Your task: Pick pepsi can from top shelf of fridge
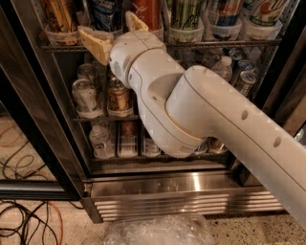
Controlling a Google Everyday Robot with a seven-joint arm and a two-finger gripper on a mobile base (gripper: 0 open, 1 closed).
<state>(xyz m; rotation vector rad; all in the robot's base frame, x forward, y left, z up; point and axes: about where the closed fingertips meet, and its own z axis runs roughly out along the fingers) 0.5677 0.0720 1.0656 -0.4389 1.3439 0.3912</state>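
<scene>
pepsi can [105, 13]: seated in a cup holder on the top shelf [229, 43] of the fridge [181, 189], beside a red can [147, 9].
gripper [114, 32]: held before it at the rail, fingers [95, 44] spread apart, nothing clasped.

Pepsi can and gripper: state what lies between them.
In the camera view, only the rim of the translucent cup holder lies between them. The open gripper reaches up around the pepsi can at the top shelf.
</scene>
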